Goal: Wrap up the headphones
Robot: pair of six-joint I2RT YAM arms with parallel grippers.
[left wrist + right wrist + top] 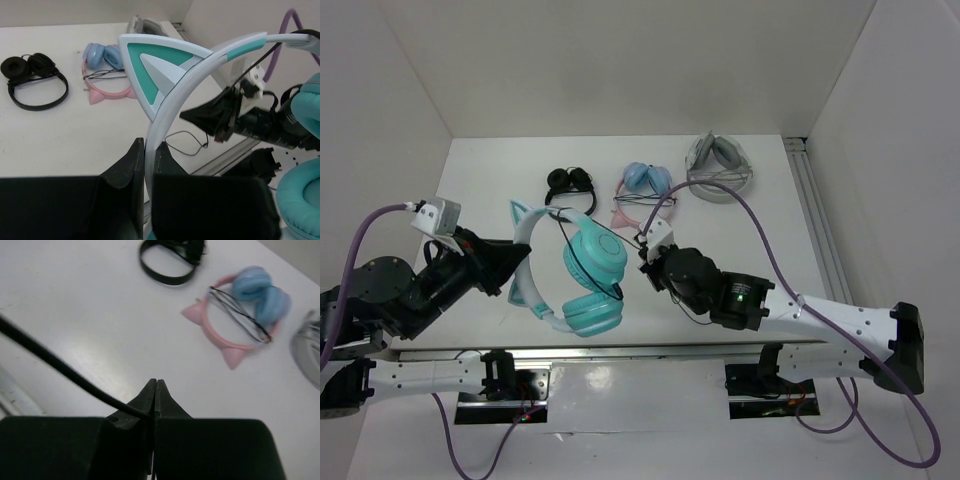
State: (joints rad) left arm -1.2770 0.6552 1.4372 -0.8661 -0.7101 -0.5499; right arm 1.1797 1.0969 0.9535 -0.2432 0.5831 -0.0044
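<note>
my left hand (149, 152) is clamped on the pale headband (151, 131) of the headphones (588, 275), just below one teal cat ear (160, 65), with a finger pressed flat against each side of the band. i judge this grip is meant to hold the frame steady and raised off the tabletop (490, 190), at the near middle between my two arms, so the cord has room to pass round it.

my right hand (155, 390) is closed to a slit on the thin black cable (60, 367), which runs taut away to the left from the fingertips. from above, that cable crosses the upper ear cup (597, 252) toward this hand. held tight like that, i reckon it can be led in loops rather than flopping.

farther back on the tabletop lie a black pair (570, 181), a pink pair (645, 180) with its own cord bundled over it, and a grey pair (718, 165), all well apart from my work. i can read no brand, label or writing anywhere.
</note>
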